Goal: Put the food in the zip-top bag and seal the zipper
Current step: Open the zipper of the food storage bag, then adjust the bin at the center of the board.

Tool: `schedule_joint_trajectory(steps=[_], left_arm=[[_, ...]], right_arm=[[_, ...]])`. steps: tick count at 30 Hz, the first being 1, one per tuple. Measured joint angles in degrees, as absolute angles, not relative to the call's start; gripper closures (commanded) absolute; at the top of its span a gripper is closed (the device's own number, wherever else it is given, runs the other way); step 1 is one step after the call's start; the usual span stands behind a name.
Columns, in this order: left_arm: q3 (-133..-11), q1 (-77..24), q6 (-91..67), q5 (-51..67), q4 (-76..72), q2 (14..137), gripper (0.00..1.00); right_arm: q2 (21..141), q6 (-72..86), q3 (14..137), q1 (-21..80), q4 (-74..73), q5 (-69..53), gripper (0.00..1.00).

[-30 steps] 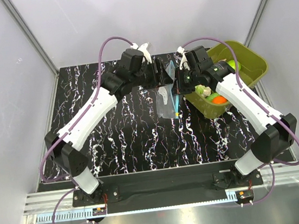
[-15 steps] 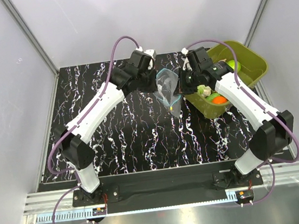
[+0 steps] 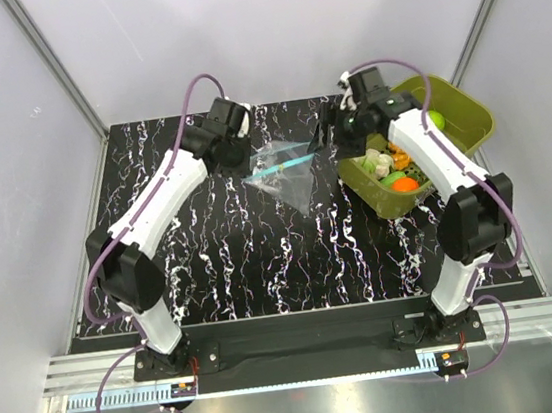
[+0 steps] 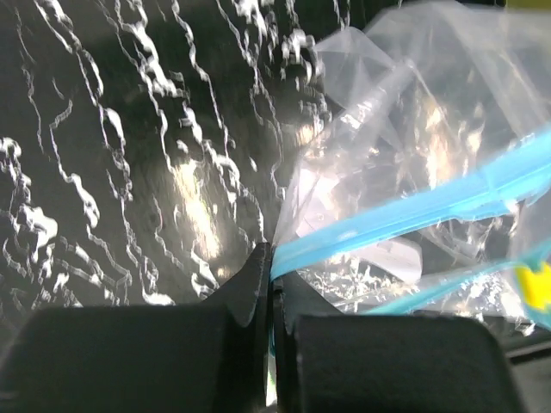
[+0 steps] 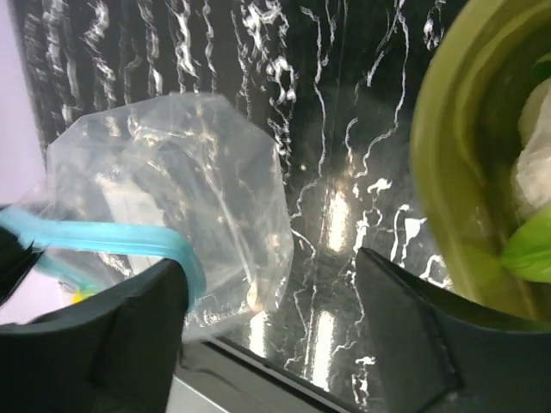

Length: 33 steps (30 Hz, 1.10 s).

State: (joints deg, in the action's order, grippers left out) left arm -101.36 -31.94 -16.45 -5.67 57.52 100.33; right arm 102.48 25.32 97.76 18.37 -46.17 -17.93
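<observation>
The clear zip-top bag (image 3: pixel 292 176) hangs over the middle back of the table, its light-blue zipper (image 3: pixel 281 167) running roughly level. My left gripper (image 3: pixel 244 170) is shut on the zipper's left end, and the left wrist view shows the strip (image 4: pixel 405 215) pinched between the jaws (image 4: pixel 271 280). At the bag's right corner my right gripper (image 3: pixel 331 139) stands open; in its wrist view the bag (image 5: pixel 189 172) and zipper end (image 5: pixel 112 237) lie beside the left finger (image 5: pixel 112 331). The food sits in the olive tub: green apple (image 3: pixel 437 121), orange fruit (image 3: pixel 404 183), cauliflower (image 3: pixel 377 164).
The olive-green tub (image 3: pixel 465 108) stands at the back right, its rim (image 5: pixel 439 172) close to my right gripper. Black marbled table (image 3: pixel 262 259) stretches in front of the bag. Grey walls enclose the table on three sides.
My left gripper shut on the zipper's left end and swung left, drawing the bag out sideways. My right gripper opened and let go of the bag's right end.
</observation>
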Motion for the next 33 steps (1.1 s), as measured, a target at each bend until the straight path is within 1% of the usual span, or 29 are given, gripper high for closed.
schedule_joint_trajectory(steps=[1,2,10,14,16,18,19,20,22,23,26,29,33], left_arm=[[-101.36,-31.03,-16.47,-4.93,56.62,100.53,1.0],[-101.47,-30.37,-16.45,-4.69,55.51,100.73,1.0],[-105.71,-27.73,-16.23,-5.15,56.77,107.46,1.0],[-110.67,-25.04,-16.34,-3.73,56.99,111.57,1.0],[-111.0,-23.16,-16.69,-1.74,56.38,111.92,1.0],[-111.9,-21.19,-17.17,0.47,57.04,112.38,1.0],[-112.95,-20.18,-17.56,1.74,57.6,112.9,1.0],[-114.08,-19.07,-17.96,2.94,58.11,113.54,1.0],[-116.27,-17.32,-18.72,5.5,59.13,114.76,1.0],[-117.01,-16.62,-19.09,6.48,59.51,115.22,1.0],[-118.04,-14.24,-20.38,9.39,60.82,115.74,1.0],[-118.15,-13.19,-21.28,10.96,61.58,116.18,1.0],[-119.61,-13.04,-22.57,13.54,62.22,118.8,1.0]], right_arm=[[102.24,25.17,97.97,17.47,-46.0,-18.96,0.08],[101.78,25.15,97.97,16.51,-45.67,-19.79,0.01],[96.53,24.12,97.97,8.67,-43.94,-18.98,0.0],[96.68,24.23,98.19,4.86,-44.07,-16.34,0.0],[97.67,24.14,99.2,3.44,-45.47,-14.2,0.0],[99.79,23.81,101.27,1.17,-47.68,-13.06,0.08],[100.62,23.66,101.84,0.08,-48.49,-12.82,0.18],[101.51,23.05,102.04,-1.13,-49.54,-12.88,0.21],[102.3,22.11,100.77,-3.14,-51.72,-13.72,0.26],[102.26,21.8,99.29,-3.44,-52.86,-14.52,0.26],[101.3,20.05,93.91,-0.75,-56.88,-15.94,0.25],[100.77,17.54,89.19,6.04,-58.96,-15.59,0.25],[100.27,15.75,87.35,15.64,-59.68,-20.14,0.23]])
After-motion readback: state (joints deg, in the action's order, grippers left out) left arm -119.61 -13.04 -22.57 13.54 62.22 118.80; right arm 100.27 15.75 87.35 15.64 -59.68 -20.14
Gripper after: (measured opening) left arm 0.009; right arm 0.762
